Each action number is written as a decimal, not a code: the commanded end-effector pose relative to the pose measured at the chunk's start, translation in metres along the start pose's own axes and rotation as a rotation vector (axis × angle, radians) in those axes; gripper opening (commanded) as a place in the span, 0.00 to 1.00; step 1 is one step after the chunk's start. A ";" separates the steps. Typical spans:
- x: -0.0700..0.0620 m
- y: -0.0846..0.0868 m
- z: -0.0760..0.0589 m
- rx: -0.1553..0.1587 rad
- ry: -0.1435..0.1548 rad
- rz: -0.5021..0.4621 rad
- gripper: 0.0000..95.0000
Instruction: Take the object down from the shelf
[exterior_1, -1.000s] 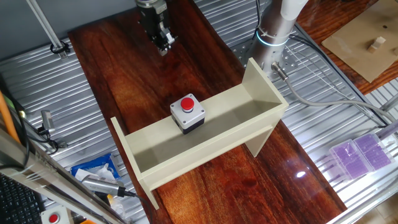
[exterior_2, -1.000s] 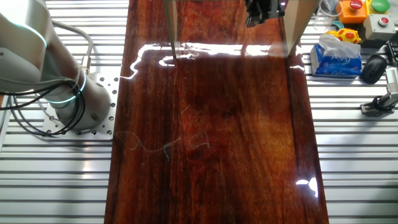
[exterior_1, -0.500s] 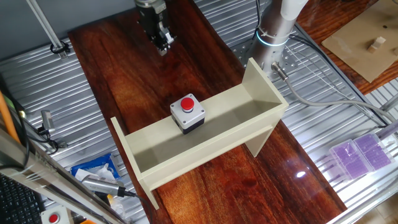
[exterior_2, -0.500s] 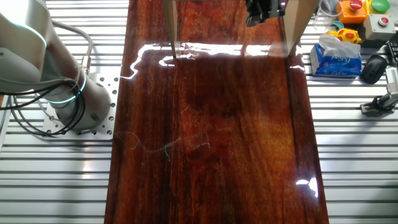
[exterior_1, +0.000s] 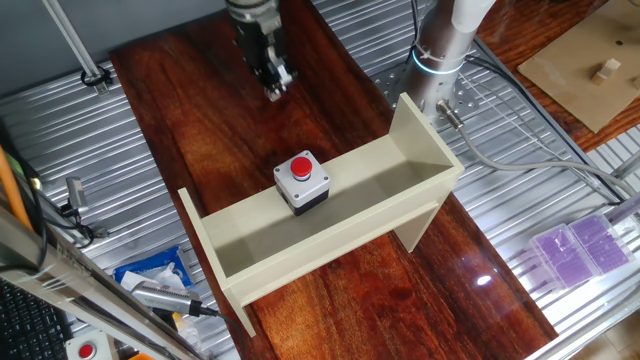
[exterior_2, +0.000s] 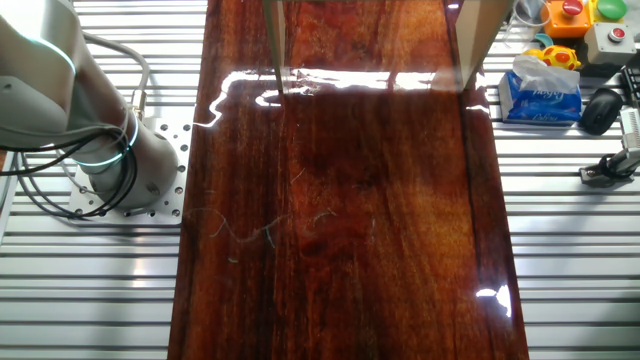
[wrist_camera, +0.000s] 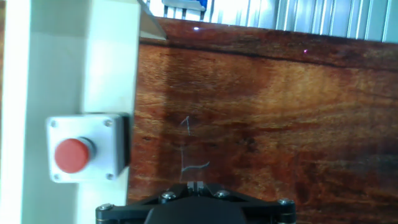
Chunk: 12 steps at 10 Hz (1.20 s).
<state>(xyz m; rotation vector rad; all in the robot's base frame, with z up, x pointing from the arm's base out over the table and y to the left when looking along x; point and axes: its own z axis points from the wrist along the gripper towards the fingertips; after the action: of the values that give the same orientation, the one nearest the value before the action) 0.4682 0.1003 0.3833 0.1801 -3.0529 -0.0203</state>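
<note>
From one fixed view, the object (exterior_1: 302, 180), a small grey box with a red push-button on top, sits on the long rim of the cream shelf (exterior_1: 400, 165), roughly midway along it. The shelf stands on the dark wooden tabletop (exterior_1: 190, 130), its tall flat end panels at either end. The gripper (exterior_1: 275, 85) hangs above the far part of the tabletop, well apart from the object, its fingers drawn close together and holding nothing.

From the other fixed view, only the lower edges of the shelf's end panels (exterior_2: 478, 40) show at the far edge, standing on the glossy tabletop (exterior_2: 340, 230). The robot's base (exterior_2: 95, 140) stands at the left.

In the hand view, the object (wrist_camera: 87, 148) rests on the shelf (wrist_camera: 74, 62) at the left, button up. The gripper (wrist_camera: 195, 184) shows at the near edge, narrow, over bare wood of the tabletop (wrist_camera: 280, 118).
</note>
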 end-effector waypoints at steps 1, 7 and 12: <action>0.002 -0.001 0.002 -0.013 -0.015 -0.166 0.00; -0.006 0.020 -0.004 -0.030 -0.020 -0.117 0.00; -0.030 0.080 -0.010 -0.023 -0.042 0.020 0.40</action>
<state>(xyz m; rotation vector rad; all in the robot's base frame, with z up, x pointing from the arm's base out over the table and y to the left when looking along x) 0.4901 0.1807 0.3935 0.3993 -3.0509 -0.1003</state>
